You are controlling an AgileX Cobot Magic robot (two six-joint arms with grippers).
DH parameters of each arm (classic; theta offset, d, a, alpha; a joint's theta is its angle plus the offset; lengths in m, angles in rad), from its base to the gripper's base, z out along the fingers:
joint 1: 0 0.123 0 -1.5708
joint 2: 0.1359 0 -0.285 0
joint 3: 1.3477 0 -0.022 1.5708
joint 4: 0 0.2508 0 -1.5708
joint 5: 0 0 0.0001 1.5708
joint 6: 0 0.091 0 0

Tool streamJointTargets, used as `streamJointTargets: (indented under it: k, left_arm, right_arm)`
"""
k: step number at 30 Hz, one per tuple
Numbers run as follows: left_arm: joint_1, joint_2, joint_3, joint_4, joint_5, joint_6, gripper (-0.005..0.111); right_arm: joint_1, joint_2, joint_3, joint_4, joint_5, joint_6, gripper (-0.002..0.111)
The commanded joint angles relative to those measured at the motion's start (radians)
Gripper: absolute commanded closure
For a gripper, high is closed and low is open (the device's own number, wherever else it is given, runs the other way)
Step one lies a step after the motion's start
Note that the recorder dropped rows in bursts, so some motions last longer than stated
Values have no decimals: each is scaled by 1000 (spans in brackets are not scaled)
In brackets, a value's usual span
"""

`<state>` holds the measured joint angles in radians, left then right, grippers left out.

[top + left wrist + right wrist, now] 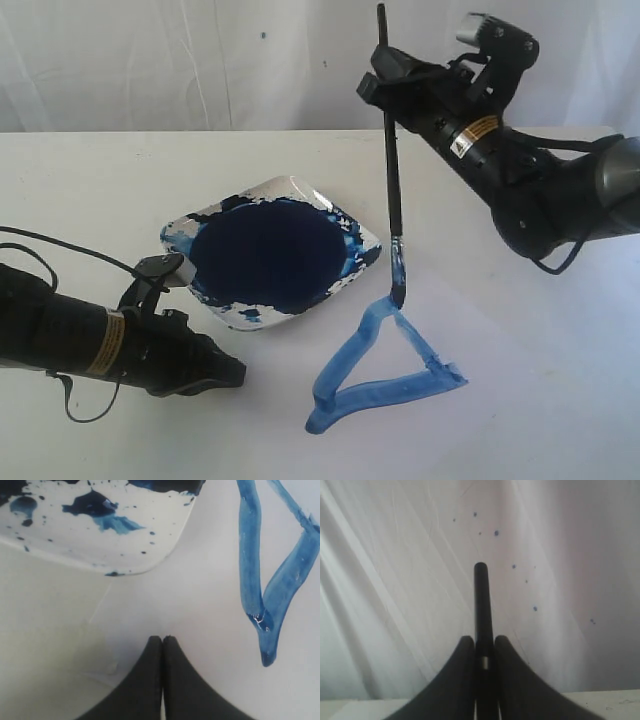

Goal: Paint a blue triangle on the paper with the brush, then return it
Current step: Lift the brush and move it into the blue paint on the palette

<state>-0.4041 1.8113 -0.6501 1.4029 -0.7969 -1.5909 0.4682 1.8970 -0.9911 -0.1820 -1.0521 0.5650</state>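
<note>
A light-blue triangle (345, 362) of wet strokes lies on the white paper (520, 400), to the right of the dish; one corner of the triangle (250, 555) shows in the left wrist view. The black-handled brush (393, 170) stands almost upright, its blue bristles touching the triangle's top corner. My right gripper (385, 85) is shut on the upper handle, and the handle's end (481, 595) sticks out beyond the jaws (481, 642). My left gripper (235, 372) rests low in front of the dish, shut with nothing in it (163, 639).
A white square dish (290, 186) holds a dark navy paint pool (265, 255) and has blue splashes on its rim (100, 540). A white cloth backdrop (150, 60) hangs behind the table. The left arm's cable (60, 245) trails over the table.
</note>
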Motion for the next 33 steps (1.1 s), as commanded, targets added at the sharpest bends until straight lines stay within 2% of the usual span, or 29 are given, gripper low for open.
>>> streamJointTargets:
  k: [1, 22, 33]
  left_arm:
    - [-3, -1, -1, 0, 5, 2, 107]
    - [-3, -1, -1, 2, 5, 2, 107]
    - [-3, -1, -1, 2, 5, 2, 107]
  right_arm:
    - [2, -8, 1, 65, -42, 48, 108]
    - [4, 154, -216, 104, -40, 387, 108]
    - [78, 287, -322, 310, -15, 407, 108]
